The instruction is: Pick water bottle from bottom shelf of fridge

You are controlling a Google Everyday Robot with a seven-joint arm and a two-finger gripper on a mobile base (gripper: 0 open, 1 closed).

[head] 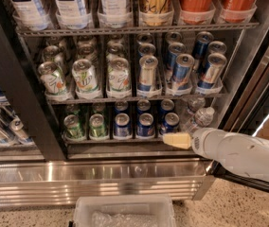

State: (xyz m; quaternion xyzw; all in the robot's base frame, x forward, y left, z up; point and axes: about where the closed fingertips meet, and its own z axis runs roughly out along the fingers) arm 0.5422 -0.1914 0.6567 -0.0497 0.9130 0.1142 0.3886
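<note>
The fridge's bottom shelf holds green cans, blue cans and, at its right end, clear ribbed water bottles with white caps. The nearest water bottle stands at the front, with another behind it. My gripper, cream-tipped on a white arm coming from the right, sits at the shelf's front edge. It is just below and left of the front bottle and in front of the rightmost blue can. It holds nothing that I can see.
The rack above holds 7UP cans and slim blue-silver cans. A black frame post stands at left and the open glass door at right. Below are the ribbed steel base panel and a clear plastic bin.
</note>
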